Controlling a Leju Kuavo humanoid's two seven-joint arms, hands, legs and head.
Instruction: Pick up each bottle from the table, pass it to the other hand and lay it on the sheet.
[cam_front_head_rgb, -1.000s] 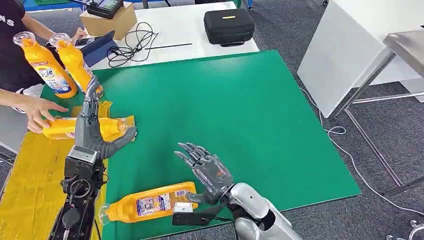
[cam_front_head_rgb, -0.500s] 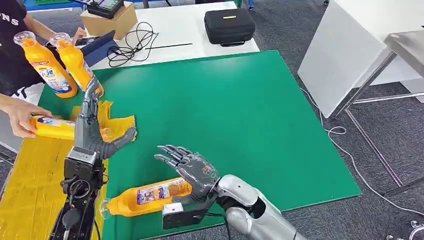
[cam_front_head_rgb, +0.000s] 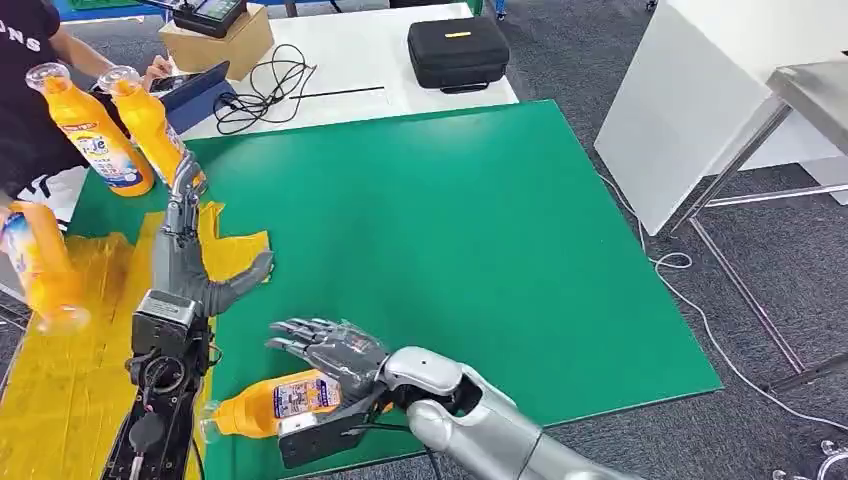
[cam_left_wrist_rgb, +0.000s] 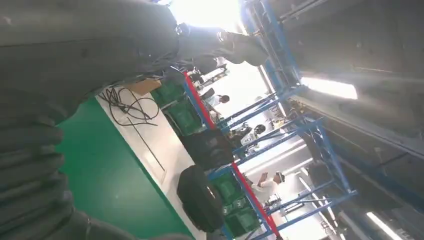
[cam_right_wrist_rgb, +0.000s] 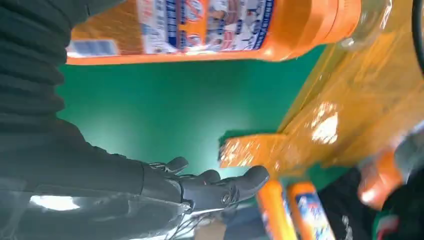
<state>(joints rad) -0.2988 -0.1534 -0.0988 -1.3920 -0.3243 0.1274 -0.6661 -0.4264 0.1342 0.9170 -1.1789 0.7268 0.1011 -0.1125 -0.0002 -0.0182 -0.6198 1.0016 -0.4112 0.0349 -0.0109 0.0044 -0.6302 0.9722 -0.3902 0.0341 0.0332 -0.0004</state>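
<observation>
An orange bottle (cam_front_head_rgb: 262, 406) lies on its side on the green mat near the front edge, its clear cap toward the yellow sheet (cam_front_head_rgb: 60, 385). My right hand (cam_front_head_rgb: 328, 349) hovers just over its base end with fingers spread and holds nothing. The right wrist view shows the same bottle (cam_right_wrist_rgb: 225, 27) beside the palm, with the fingers (cam_right_wrist_rgb: 215, 187) stretched past it. My left hand (cam_front_head_rgb: 186, 255) stands upright at the sheet's inner edge, fingers straight, thumb out and empty. Two more orange bottles (cam_front_head_rgb: 95, 130) (cam_front_head_rgb: 150, 120) stand upright at the back left.
At the left edge a person holds another orange bottle (cam_front_head_rgb: 38, 265) tilted above the sheet. Behind the mat, a white table carries a black case (cam_front_head_rgb: 458, 50), a coil of cable (cam_front_head_rgb: 262, 85) and a cardboard box (cam_front_head_rgb: 215, 42). A white panel (cam_front_head_rgb: 690, 110) stands to the right.
My right hand has swung left and now sits over the lying bottle. The person has lifted the bottle off the sheet and drawn it to the left edge. My left hand has stayed put.
</observation>
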